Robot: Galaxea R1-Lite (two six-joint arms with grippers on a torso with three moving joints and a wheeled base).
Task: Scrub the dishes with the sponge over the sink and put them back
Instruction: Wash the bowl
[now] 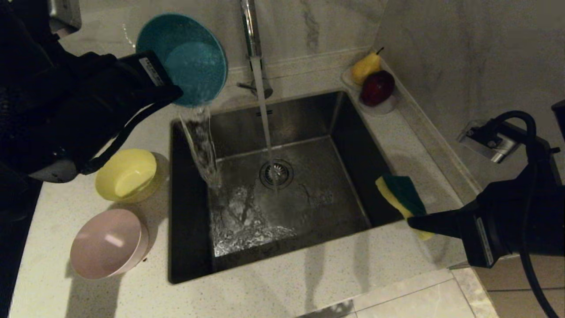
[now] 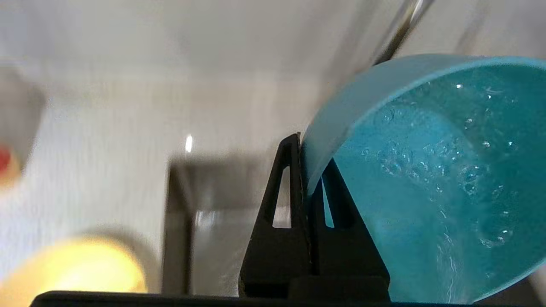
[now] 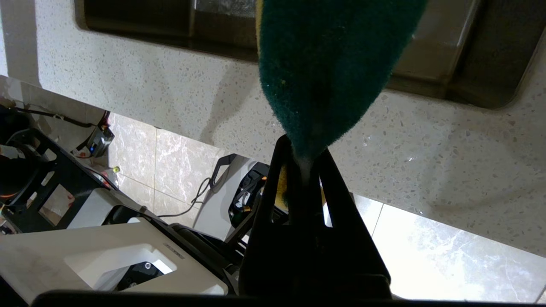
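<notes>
Surface [image 1: 273, 291]: the pale speckled stone surface carried everything and framed the sink on all sides.
Sink [image 1: 353, 145]: the large square stainless steel sink lay in the middle; the tall chrome tap [image 1: 251, 31] ran a thin stream onto the round drain strainer [image 1: 276, 173].
Left tool [image 1: 170, 90]: it was clenched on the rim of the light blue round plastic bowl [image 1: 187, 57], one finger [image 2: 279, 204] outside the wall and one inside, holding the bowl tipped over the sink's back left corner.
Poured water [image 1: 201, 141]: it fell from the bowl's lowest edge into the basin. Judgement: the pour went well only with that edge kept inboard of the sink's rim, and with the tilt held until the inside drained.
Pale pink round plastic bowl [image 1: 108, 243]: stood on the surface, left of the sink, nearest the robot.
Pale yellow round plastic bowl [image 1: 128, 174]: stood just behind the pink one; a gap beside these two seemed the fitting spot for the blue bowl.
Right tool [image 1: 417, 221]: it was clenched on one end of the green-faced yellow foam sponge [image 1: 401, 194], held above the sink's right edge, well apart from the bowl.
</notes>
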